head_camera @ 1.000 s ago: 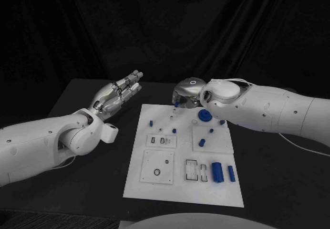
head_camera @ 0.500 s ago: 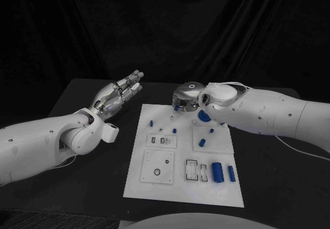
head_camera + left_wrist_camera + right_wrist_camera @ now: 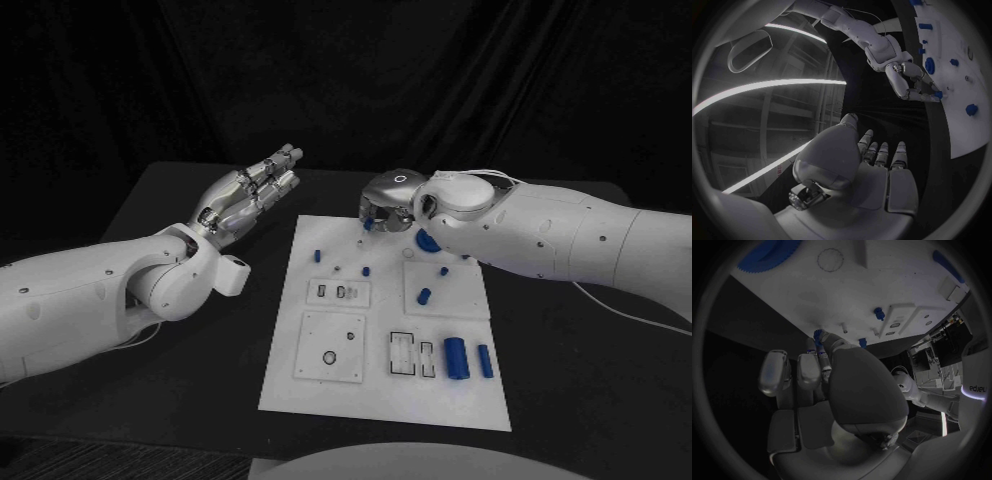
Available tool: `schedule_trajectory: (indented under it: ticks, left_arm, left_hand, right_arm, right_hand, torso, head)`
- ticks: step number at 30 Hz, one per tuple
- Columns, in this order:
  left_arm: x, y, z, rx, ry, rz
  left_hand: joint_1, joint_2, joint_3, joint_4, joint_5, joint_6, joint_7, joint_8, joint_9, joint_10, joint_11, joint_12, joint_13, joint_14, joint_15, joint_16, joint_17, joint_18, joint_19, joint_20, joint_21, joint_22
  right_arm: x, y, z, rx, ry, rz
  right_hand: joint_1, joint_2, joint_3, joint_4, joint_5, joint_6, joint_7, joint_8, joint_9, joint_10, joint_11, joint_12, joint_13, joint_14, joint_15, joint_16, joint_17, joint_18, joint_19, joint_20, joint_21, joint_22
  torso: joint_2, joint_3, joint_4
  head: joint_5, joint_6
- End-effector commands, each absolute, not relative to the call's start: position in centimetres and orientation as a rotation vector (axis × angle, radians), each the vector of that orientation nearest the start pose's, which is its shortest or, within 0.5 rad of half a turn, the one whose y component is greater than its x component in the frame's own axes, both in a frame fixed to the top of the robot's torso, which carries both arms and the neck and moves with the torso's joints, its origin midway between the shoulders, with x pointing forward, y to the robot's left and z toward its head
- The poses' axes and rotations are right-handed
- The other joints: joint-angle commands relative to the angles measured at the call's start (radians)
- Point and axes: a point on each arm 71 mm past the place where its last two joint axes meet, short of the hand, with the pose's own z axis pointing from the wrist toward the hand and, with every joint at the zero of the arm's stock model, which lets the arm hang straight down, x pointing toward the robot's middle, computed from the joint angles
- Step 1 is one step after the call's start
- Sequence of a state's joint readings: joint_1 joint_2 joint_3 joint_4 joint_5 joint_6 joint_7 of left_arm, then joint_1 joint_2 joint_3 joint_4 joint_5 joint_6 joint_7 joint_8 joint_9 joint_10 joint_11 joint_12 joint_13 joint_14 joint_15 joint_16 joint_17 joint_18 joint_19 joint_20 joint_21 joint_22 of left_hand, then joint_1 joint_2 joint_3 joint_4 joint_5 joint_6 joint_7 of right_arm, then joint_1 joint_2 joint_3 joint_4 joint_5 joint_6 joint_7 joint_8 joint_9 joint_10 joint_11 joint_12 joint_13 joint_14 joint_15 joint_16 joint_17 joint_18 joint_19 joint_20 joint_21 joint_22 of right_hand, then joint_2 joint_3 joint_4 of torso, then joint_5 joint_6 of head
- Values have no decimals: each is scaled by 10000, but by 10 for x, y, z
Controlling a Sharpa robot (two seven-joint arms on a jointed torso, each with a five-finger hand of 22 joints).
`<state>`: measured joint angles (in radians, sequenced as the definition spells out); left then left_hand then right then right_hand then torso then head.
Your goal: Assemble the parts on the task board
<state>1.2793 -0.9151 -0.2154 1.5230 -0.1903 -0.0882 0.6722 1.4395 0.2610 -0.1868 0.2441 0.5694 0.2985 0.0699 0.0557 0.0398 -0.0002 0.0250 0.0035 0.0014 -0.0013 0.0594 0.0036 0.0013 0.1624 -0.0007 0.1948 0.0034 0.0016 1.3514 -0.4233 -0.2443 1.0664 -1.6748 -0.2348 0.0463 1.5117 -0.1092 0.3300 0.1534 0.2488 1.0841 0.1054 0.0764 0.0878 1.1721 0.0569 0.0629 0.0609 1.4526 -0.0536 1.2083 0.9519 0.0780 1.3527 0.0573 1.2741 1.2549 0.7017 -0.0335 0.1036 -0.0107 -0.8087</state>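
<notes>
Two white arms reached over a black counter [image 3: 173,190]. Right hand [image 3: 387,205] pinched a small blue part [image 3: 819,335] at the task board [image 3: 378,400] far edge; lowering it straight seemed wise. Left hand [image 3: 248,196] hovered beside the board, fingers [image 3: 881,152] extended, holding nothing.

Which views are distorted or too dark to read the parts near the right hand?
Head view: undistorted, dim, black backdrop; task board reads clearly, but the right hand hides what its fingers touch. Left wrist view: strong fisheye, bright ceiling light streaks, board edge curved. Right wrist view: fisheye, the hand's own bulk shadows the small blue part at its fingertips.
</notes>
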Motion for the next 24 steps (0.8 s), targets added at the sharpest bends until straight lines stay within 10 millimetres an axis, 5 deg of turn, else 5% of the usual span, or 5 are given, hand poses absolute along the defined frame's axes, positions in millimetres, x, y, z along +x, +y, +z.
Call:
schedule_trajectory:
  ticks: [1,24]
  left_arm:
    - [469,230,-179,-6854,14276,-17632]
    - [471,231,-181,-6927,14385,-17464]
  left_hand:
    - [94,37,95,2,31,46,3,57,10,2,83,-35,-14,13,78,-36,-13,185,7,56,-34,-16]
    - [262,105,375,-214,58,-1,35,68,3,2,121,-35,-14,13,102,-36,-13,181,7,109,-34,-16]
  right_arm:
    - [552,-104,-197,-6872,16226,4781]
    - [550,-99,-197,-6954,16319,4822]
  right_hand:
    - [-52,-46,43,22,-64,-66,-16,-40,-9,-88,0,-36,-2,15,67,-26,-23,83,11,53,-56,-10]
    - [-399,-223,26,242,-599,-1116,-95,-157,-210,-941,99,-32,4,-105,162,-81,-55,113,-94,148,-243,-13]
  torso:
    - [0,-3,-5]
    - [-4,-1,-7]
  head:
    - [7,-34]
    - [1,-65]
